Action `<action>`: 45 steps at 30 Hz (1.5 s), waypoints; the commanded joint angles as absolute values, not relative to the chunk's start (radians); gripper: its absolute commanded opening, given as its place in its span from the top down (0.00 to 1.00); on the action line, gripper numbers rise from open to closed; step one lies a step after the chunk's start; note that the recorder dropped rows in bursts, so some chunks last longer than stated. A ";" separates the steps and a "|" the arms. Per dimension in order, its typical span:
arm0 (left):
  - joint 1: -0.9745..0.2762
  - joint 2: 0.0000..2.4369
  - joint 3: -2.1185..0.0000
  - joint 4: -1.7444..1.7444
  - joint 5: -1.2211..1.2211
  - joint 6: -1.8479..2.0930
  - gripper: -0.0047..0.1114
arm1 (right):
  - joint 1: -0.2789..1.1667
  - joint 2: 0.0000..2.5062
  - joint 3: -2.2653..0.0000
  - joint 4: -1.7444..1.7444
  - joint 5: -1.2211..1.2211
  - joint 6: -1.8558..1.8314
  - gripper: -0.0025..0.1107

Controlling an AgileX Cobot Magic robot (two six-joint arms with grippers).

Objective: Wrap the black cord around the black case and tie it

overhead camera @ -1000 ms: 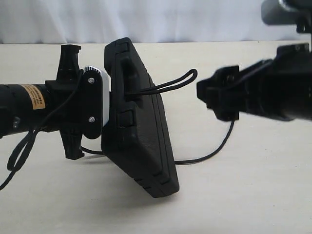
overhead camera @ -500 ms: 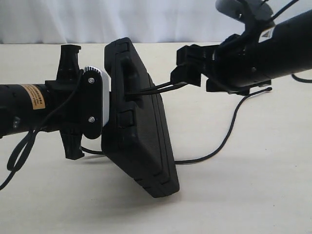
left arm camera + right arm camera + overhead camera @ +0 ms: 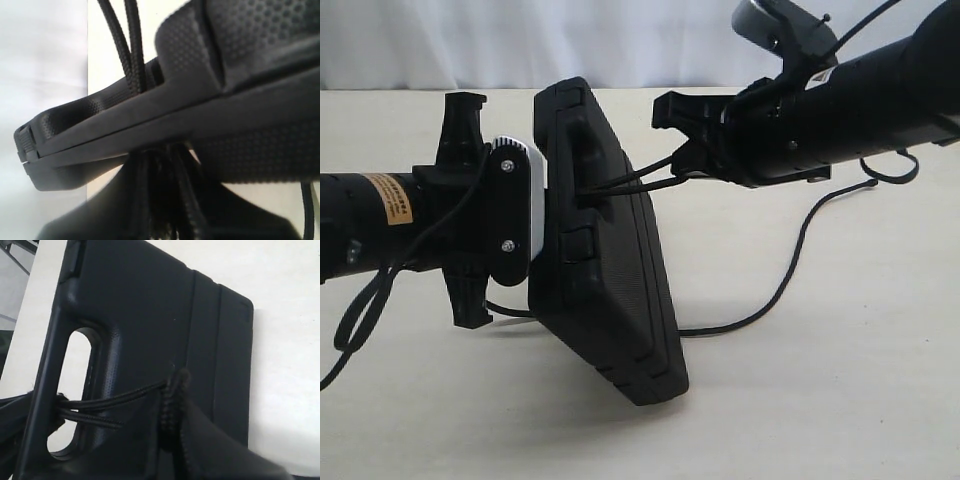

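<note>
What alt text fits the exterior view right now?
The right hand pinches a loop of the black cord poking through the handle slot of the black case, which the left hand props tilted over a pale table.

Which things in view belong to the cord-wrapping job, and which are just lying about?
Job: flat matte black plastic case; thin black braided cord; left gripper shut on cord, propping case; right gripper shut on cord.
Bystanders: beige tabletop; white backdrop.

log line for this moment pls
left gripper: shut on black cord, propping black case, tilted upright | right gripper: shut on black cord loop | tie: not yet done
</note>
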State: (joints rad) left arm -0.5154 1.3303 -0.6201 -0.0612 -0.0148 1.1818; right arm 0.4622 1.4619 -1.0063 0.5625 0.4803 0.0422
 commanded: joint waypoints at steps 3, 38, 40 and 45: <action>-0.524 1.327 -0.618 -0.074 0.013 1.170 0.60 | 0.455 1.456 -1.011 0.562 0.459 0.018 0.94; -0.524 1.424 -0.618 -0.411 0.102 1.170 0.47 | 0.455 1.448 -1.011 0.562 0.457 -0.067 0.94; -0.524 1.457 -0.618 -0.416 0.054 1.170 0.47 | 0.455 1.448 -1.011 0.562 0.457 -0.081 0.94; -0.524 1.479 -0.618 -0.453 -0.022 1.170 0.47 | 0.455 1.448 -1.011 0.562 0.458 -0.121 0.94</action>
